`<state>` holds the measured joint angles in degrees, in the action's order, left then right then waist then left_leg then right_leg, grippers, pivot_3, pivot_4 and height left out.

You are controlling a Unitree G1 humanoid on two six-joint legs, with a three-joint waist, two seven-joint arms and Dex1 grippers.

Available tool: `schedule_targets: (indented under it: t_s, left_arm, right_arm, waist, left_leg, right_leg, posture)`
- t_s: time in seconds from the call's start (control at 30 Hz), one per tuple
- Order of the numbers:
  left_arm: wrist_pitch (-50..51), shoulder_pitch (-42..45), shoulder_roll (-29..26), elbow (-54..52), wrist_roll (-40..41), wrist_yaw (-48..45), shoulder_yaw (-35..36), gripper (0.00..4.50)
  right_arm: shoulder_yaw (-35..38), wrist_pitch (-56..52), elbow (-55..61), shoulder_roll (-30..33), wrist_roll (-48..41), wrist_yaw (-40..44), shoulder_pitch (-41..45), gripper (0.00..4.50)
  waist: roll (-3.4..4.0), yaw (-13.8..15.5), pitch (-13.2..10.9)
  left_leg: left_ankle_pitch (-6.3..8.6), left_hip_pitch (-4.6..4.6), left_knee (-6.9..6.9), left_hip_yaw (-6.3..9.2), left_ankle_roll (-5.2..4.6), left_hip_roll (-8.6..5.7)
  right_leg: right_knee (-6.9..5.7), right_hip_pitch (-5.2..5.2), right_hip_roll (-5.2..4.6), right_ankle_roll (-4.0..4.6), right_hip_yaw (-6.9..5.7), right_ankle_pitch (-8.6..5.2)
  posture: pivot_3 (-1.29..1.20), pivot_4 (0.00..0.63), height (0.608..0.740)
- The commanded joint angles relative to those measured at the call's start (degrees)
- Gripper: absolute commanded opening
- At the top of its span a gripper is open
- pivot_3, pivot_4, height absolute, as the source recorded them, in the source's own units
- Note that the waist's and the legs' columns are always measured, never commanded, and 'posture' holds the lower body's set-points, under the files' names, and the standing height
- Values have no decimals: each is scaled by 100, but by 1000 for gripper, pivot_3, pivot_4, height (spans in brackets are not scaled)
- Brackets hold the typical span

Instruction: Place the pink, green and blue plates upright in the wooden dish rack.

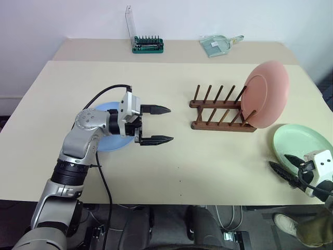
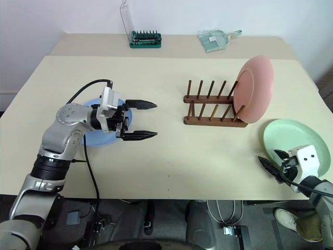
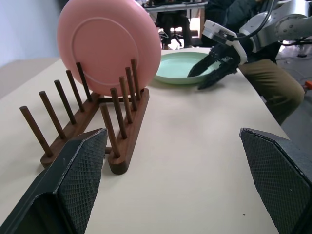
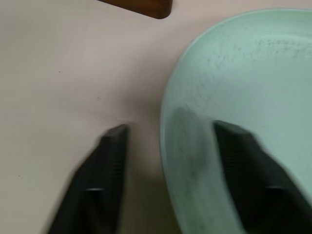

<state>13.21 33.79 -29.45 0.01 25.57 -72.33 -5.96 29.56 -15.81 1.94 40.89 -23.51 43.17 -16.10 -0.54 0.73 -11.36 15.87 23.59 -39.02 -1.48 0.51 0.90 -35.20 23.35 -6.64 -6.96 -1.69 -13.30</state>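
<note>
Between right fingers (image 4: 168,180): green plate (image 4: 253,97) rim, fingers apart astride it
Left fingers (image 2: 140,120): spread, empty
Risk: shallow pinch, plate slips

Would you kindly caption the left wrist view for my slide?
Pink plate upright in the wooden rack, green plate flat beyond, right gripper at its rim.

This looks like a robotics lab or test room, not a kitchen. Two plain beige worktops (image 1: 171,172) are pushed together against a bare white wall. On the far one there's a green screwdriver-bit case (image 1: 148,45) with its clear lid up, beside a clear dustpan (image 1: 218,44). Under the near edge, cables (image 1: 229,219) trail over a grey floor. From the left wrist view, office chairs (image 3: 170,22) and seated people's legs show past the worktop.
</note>
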Motion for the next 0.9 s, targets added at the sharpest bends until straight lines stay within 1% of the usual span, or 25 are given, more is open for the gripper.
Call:
schedule_targets:
  t_s: [0.03,0.07,0.1,0.17,0.23,0.33,0.37,0.47,0.6,0.67,0.7,0.77,0.83,0.9]
  left_arm:
    - [-59,42,-4,-169,24,15,32,4500]
    - [-54,43,-4,-170,25,15,32,4500]
    - [-50,43,-5,-169,27,15,32,4500]
    - [-43,53,-6,-156,27,13,37,4500]
    - [-36,61,-5,-144,30,11,41,4500]
    - [-22,72,1,-131,41,12,49,4500]
    - [-25,77,3,-123,40,12,51,4500]
    - [-30,90,17,-110,32,21,49,4500]
    - [-38,103,30,-92,33,41,57,4500]
    - [-40,107,36,-89,27,51,58,4500]
    - [-39,106,36,-96,28,58,65,4500]
    - [-40,98,27,-118,33,81,91,4500]
    - [-53,92,19,-119,28,97,108,4500]
    - [-64,74,-3,-111,29,107,133,4500]
  right_arm:
    - [95,-80,90,12,-66,-13,24,688]
    - [136,-161,177,5,-167,4,46,118]
    - [166,-216,240,-1,-239,15,62,44]
    - [377,-454,501,-54,-693,94,154,44]
    - [659,-651,645,-103,-1128,-18,384,44]
    - [1016,-383,190,-111,-1058,-526,957,44]
    - [1106,-173,-28,-94,-905,-738,1180,44]
    - [1265,139,-263,-65,-839,-925,1618,44]
    - [1571,-37,154,-130,-1734,-1327,2651,44]
    - [1617,-103,316,-137,-2001,-1431,2933,44]
    - [1639,-206,451,-131,-2270,-1494,3133,44]
    - [1572,-392,690,-33,-2700,-1532,3526,44]
    - [1425,-525,894,37,-2882,-1611,3799,44]
    - [1275,-885,1148,-44,-3553,-1888,4219,44]
  waist:
    - [0,2,0]
    - [-1,0,0]
    - [-4,1,3]
    - [-5,0,3]
    - [-5,-6,3]
    - [-4,-20,3]
    - [-4,-11,3]
    - [-3,18,3]
    - [7,-23,0]
    - [8,-30,1]
    - [8,-23,1]
    - [9,-17,1]
    - [9,-11,1]
    - [9,-7,1]
  left_leg:
    - [0,0,0,0,0,0]
    - [0,0,0,0,0,0]
    - [0,-1,0,0,0,0]
    - [0,-6,-1,1,0,0]
    - [0,-7,0,2,0,1]
    - [0,-8,-1,-1,0,1]
    - [0,-8,-2,-1,0,0]
    - [0,-8,-1,-1,0,-1]
    - [0,-6,0,-3,0,0]
    - [0,-8,0,-4,0,1]
    - [0,-8,1,-2,0,2]
    - [0,-8,1,3,0,2]
    - [0,-8,1,1,0,2]
    - [0,-7,0,2,0,2]
  right_leg:
    - [0,0,0,0,0,0]
    - [0,0,0,-1,0,0]
    - [0,-1,0,-1,-1,0]
    - [0,-7,0,-1,-1,0]
    - [-2,-6,0,-1,-1,0]
    - [-1,-7,0,0,3,1]
    - [-1,-7,0,0,3,1]
    - [-2,-7,0,-1,0,0]
    - [-2,-5,0,-21,1,11]
    - [-6,-3,0,-22,3,12]
    - [-11,-2,1,-22,0,12]
    - [-15,-2,3,-22,-3,12]
    - [-15,-2,3,-22,-2,12]
    - [-15,-2,2,-22,-2,12]
  posture:
    - [0,150,740]
    - [0,150,740]
    - [0,150,740]
    - [0,150,740]
    - [0,150,740]
    - [0,150,740]
    - [0,150,740]
    - [0,150,740]
    - [0,150,740]
    - [0,150,740]
    - [0,150,740]
    - [0,150,740]
    - [0,150,740]
    - [0,150,740]
